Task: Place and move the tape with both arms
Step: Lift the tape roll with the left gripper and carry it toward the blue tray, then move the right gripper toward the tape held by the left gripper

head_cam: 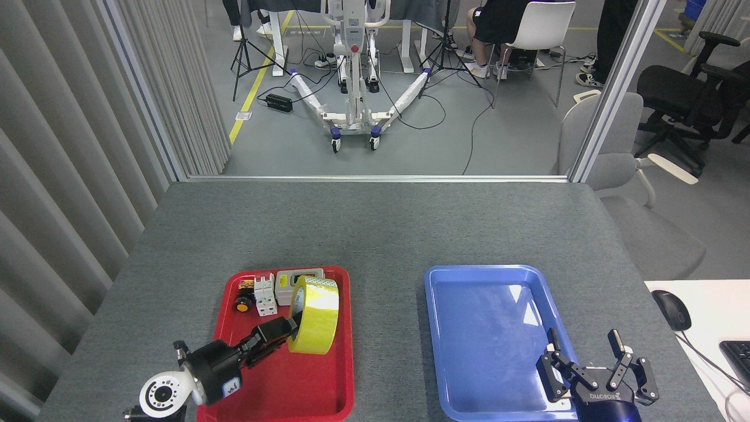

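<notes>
Where the grey surface [375, 228] fills the head view, two trays lie side by side, well apart — a red tray [281, 387] on the left, a blue tray [486, 346] on the right.

Red tray, contents: the tape [316, 316], a wide yellow roll, tipped up on edge with its outer band facing the viewer and its core turned leftward; behind it a grey switch box [287, 278], partly hidden by the roll; a white breaker block [265, 293]; a small orange-capped button [242, 304].

Left gripper [290, 325]: black, reaching in from the lower left over the red tray, jaws clamped on the roll's near left rim. Its white cylindrical wrist [161, 395] sits near the lower frame edge.

Right gripper [589, 357]: black, white lettering on its base, standing upright at the near right corner of the blue tray — jaws apart, nothing between them.

Blue tray, contents: nothing beyond light reflections.

Off the surface, right: a white desk with a black mouse [671, 309]. Beyond: grey floor, cables, chairs.
</notes>
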Motion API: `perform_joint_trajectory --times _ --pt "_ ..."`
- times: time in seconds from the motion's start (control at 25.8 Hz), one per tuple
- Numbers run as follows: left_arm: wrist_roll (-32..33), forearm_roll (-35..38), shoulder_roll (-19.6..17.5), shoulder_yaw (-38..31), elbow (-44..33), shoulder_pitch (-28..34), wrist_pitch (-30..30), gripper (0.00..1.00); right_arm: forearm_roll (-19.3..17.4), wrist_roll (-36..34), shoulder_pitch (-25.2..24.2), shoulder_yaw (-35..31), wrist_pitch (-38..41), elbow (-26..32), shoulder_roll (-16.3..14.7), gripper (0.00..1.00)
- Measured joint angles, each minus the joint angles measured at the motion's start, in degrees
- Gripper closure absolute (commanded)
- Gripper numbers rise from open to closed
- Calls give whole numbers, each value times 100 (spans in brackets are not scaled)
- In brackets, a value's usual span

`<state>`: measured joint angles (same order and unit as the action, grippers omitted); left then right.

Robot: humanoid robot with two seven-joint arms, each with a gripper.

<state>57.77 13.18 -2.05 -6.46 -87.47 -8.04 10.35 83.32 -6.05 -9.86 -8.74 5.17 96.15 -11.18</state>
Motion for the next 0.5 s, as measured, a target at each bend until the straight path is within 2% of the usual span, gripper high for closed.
perform_joint_trajectory --times 0.08,0.16,0.35,0.43,0.5 --pt "172 -612 -120 385 -68 161 260 100 0 11 9 -4 16 3 -18 0" --pt "258 -910 -199 728 -115 272 424 100 0 18 20 -12 113 9 -26 0" --pt "305 -1120 -170 1263 -134 464 579 100 -70 26 174 -55 546 36 -24 0" --pt "266 -997 23 1359 -116 513 598 100 -337 26 234 -92 800 46 -35 0" --pt "259 -770 223 1403 -101 595 596 100 -924 102 273 -190 1187 49 -101 0"
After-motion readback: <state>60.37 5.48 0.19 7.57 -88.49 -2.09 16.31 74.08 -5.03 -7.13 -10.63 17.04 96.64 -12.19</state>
